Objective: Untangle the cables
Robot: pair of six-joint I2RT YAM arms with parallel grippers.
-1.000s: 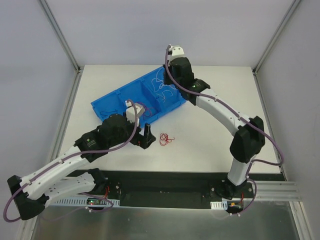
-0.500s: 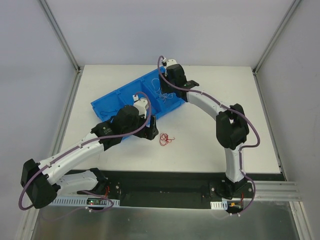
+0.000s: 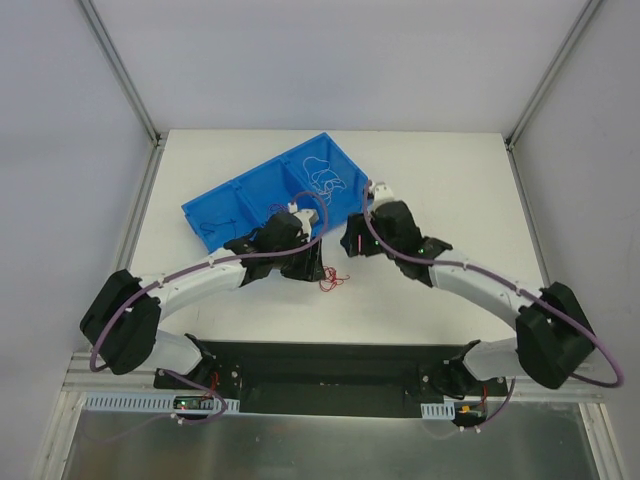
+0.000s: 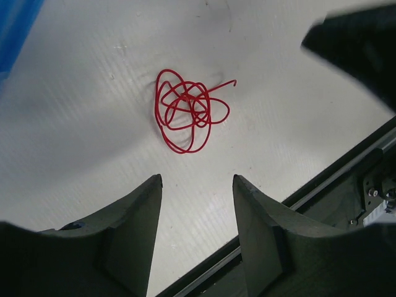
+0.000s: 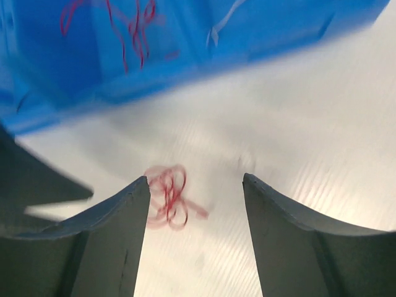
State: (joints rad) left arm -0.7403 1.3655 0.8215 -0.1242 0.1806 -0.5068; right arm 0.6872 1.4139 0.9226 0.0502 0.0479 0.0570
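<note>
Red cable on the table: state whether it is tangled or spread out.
Tangled: the red cable lies bunched in overlapping, crossing loops.

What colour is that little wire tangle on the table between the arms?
Red: the wire tangle shows sharpest in the left wrist view.

The bin [image 3: 262,200] was bright blue; thin white wires [image 3: 325,178] showed inside it at its far end, and blurred red strands [image 5: 133,25] against its blue. Just beside the bin, the tangle [image 4: 189,111] was plain red on the matt white surface [image 3: 440,190]. Both jaws were dark grey; the arms [image 3: 470,283] white, black-jointed, with purple cables [image 3: 96,350].
</note>
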